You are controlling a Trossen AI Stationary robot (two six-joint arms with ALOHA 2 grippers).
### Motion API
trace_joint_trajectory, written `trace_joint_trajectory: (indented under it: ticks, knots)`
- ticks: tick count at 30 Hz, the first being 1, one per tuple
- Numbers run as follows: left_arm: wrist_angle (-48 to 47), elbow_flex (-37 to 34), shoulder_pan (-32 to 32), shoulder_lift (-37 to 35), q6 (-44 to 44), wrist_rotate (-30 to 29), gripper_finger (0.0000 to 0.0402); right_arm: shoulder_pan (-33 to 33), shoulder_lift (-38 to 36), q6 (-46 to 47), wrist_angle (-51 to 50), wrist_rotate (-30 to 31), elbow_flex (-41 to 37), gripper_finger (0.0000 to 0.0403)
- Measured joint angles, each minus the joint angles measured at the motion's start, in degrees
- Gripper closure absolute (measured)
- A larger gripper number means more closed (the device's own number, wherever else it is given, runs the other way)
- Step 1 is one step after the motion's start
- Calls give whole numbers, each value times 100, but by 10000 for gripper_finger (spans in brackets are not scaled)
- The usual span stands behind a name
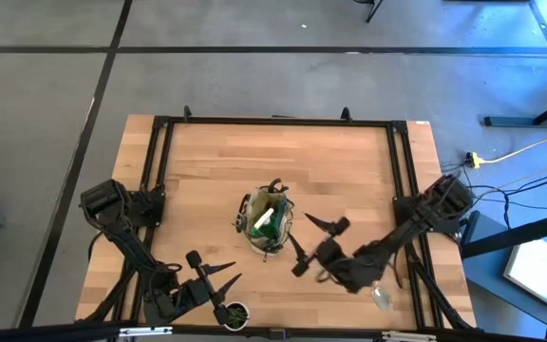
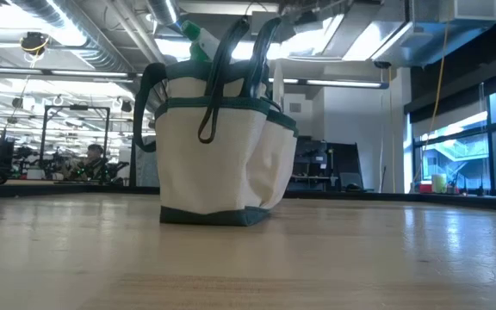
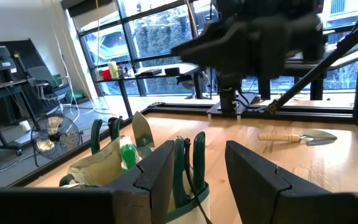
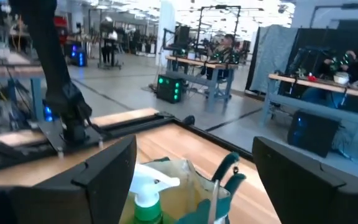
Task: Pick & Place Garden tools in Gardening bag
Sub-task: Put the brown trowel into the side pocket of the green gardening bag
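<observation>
Beyond my pincer stands a wall of tall windows (image 3: 154, 43) in dark frames, daylight pouring through. Under me lies a grey floor (image 1: 254, 85) crossed by dark lines. Farther off, workbenches (image 4: 316, 93) sit beneath ceiling strip lights (image 2: 58, 34).

High view looks straight down on the whole counter (image 1: 349, 171). Low view sits at counter level, close to the gardening bag (image 2: 218, 146), facing the room. Both wrist views look across the counter; all four share the bag.
</observation>
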Motion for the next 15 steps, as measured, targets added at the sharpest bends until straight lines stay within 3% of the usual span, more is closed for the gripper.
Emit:
trace_joint_trajectory:
  ticks: [4, 6, 15]
  knots:
    - [0, 0, -13, 0, 0, 0, 263, 455, -7, -741, 1107, 585, 2, 80]
    - [0, 0, -37, 0, 2, 0, 263, 695, -7, -861, 1291, 594, 2, 80]
    - [2, 0, -117, 0, 2, 0, 263, 1561, -9, -3, 1407, 592, 2, 83]
